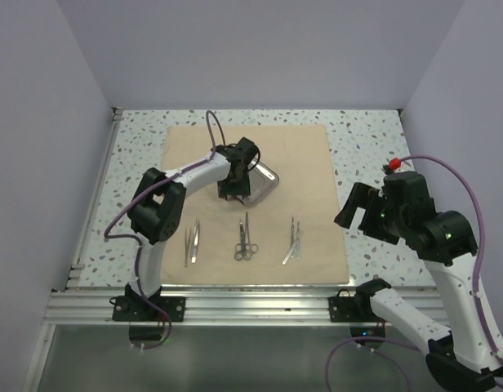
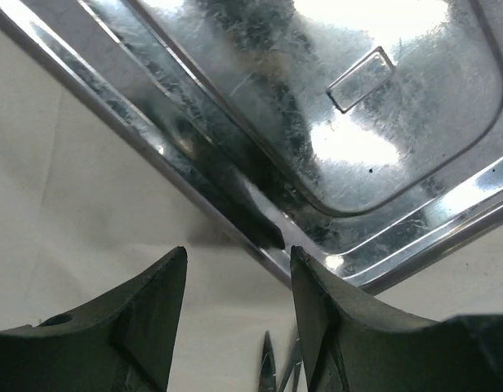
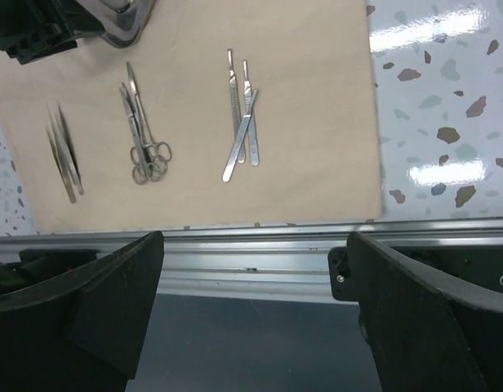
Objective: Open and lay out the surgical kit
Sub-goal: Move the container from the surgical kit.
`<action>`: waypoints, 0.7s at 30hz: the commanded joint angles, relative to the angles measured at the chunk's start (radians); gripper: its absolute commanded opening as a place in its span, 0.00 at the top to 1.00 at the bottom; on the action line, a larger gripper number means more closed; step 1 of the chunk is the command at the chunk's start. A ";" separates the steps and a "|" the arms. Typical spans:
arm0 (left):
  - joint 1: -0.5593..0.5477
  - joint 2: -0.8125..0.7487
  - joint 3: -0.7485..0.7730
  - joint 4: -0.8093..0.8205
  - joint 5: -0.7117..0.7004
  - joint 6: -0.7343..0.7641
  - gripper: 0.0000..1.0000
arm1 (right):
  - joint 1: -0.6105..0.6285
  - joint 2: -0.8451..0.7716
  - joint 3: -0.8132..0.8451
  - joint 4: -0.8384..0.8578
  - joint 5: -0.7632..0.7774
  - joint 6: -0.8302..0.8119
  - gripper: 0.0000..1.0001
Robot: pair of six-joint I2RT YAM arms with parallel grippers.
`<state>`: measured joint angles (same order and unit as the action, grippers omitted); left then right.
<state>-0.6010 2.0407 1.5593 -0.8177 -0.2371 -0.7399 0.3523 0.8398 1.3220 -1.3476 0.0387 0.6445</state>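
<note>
The beige cloth wrap (image 1: pixel 300 163) lies spread flat on the table. On it sits the shiny steel tray (image 1: pixel 270 181), partly hidden by my left gripper (image 1: pixel 233 186). In the left wrist view the tray (image 2: pixel 358 122) fills the top. Its near rim runs diagonally just ahead of my open left gripper (image 2: pixel 239 261), which holds nothing. Near the cloth's front edge lie tweezers (image 1: pixel 192 242), scissors and forceps (image 1: pixel 244 238), and slim silver handles (image 1: pixel 293 241). My right gripper (image 1: pixel 358 208) hangs open and empty over the table's right side. The right wrist view shows the tweezers (image 3: pixel 64 151), scissors (image 3: pixel 145 131) and handles (image 3: pixel 242 114).
The terrazzo table (image 1: pixel 366 147) shows around the cloth. An aluminium rail (image 1: pixel 235 298) runs along the front edge and also shows in the right wrist view (image 3: pixel 251 245). Grey walls close in the back and both sides.
</note>
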 commanded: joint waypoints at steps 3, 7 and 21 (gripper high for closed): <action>0.006 0.084 0.090 0.083 0.100 -0.015 0.44 | -0.003 0.038 0.034 -0.048 0.052 -0.023 0.02; 0.003 0.125 0.139 0.103 0.139 -0.035 0.44 | -0.004 0.058 0.054 -0.054 0.078 -0.048 0.02; 0.000 0.341 0.536 0.072 0.263 -0.161 0.44 | -0.003 0.108 0.128 -0.068 0.185 -0.126 0.02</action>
<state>-0.6029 2.3413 1.9724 -0.7765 -0.0200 -0.8513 0.3523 0.9440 1.4044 -1.3472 0.1745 0.5564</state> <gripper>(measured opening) 0.561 0.983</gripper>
